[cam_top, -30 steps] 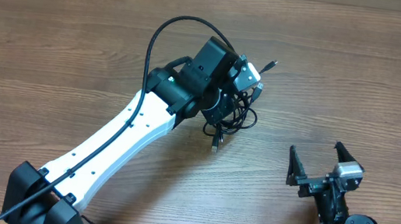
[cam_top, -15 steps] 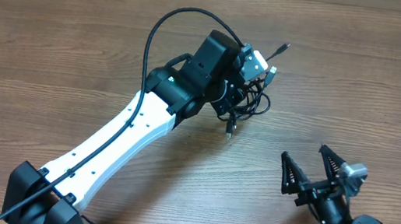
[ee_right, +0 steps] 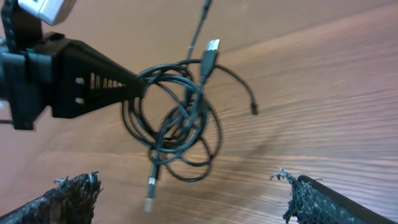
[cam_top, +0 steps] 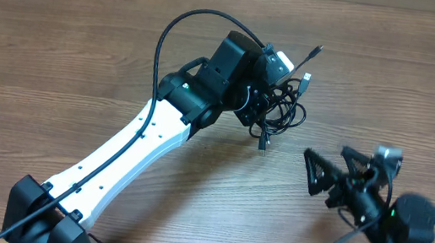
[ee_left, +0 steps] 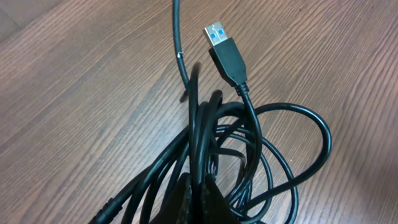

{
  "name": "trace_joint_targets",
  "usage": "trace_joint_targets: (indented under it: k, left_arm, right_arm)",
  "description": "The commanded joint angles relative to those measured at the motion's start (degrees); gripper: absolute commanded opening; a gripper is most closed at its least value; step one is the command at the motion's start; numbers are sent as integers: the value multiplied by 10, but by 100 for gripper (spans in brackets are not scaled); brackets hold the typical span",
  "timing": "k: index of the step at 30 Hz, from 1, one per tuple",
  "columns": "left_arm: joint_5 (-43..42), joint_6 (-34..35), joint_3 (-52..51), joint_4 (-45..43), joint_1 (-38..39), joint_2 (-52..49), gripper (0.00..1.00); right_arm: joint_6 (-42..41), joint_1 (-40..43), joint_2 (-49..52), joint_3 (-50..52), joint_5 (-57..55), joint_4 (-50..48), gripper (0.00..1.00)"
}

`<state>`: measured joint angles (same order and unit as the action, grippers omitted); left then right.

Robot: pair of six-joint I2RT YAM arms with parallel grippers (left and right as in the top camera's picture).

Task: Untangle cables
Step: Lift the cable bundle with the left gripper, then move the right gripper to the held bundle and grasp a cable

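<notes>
The cables (cam_top: 284,110) are thin black cords looped into one tangled bundle at the middle of the table. My left gripper (cam_top: 268,103) is shut on the bundle (ee_left: 249,149), its fingers (ee_left: 186,202) pinched round several strands. In the right wrist view the bundle (ee_right: 177,118) hangs from those dark fingers (ee_right: 102,81). A blue-tongued USB plug (ee_left: 221,40) sticks up at the top, and a silver-tipped plug (ee_right: 150,198) dangles below. My right gripper (cam_top: 327,158) stands open to the right of the bundle, apart from it. Nothing lies between its fingers (ee_right: 68,196).
The wooden table (cam_top: 58,40) runs to its far edge along the top of the overhead view. The left arm's white link (cam_top: 124,147) crosses diagonally from the bottom left. A thicker black arm cable (cam_top: 178,35) arcs above it.
The left gripper has carried the bundle to the right and slightly away. The right arm has swung up and turned its open jaws toward the bundle.
</notes>
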<state>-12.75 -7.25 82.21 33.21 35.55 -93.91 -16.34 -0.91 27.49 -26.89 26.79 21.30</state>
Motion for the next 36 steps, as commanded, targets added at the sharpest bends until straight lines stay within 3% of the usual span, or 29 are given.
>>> trace_joint_targets:
  k: [1, 14, 22, 25, 29, 36]
  left_arm:
    - [-19, 32, 10, -7, 2, 11, 5]
    - [-68, 6, 10, -2, 2, 11, 4]
    - [-70, -3, 10, 31, 1, 11, 4]
    - [-107, -29, 10, 38, 1, 11, 4]
    - [-173, -93, 10, 49, 1, 11, 4]
    - [-160, -111, 10, 71, 0, 11, 4]
  right_arm:
    - [-2, -4, 69, -56, 87, -6, 100]
    - [-2, -4, 202, -59, 154, -48, 100]
    - [-2, -4, 231, -59, 153, -61, 83]
    - [-2, -4, 239, -59, 153, -65, 76]
    - [-2, -4, 249, -59, 153, -65, 75]
    - [-31, -4, 250, -59, 153, -82, 75]
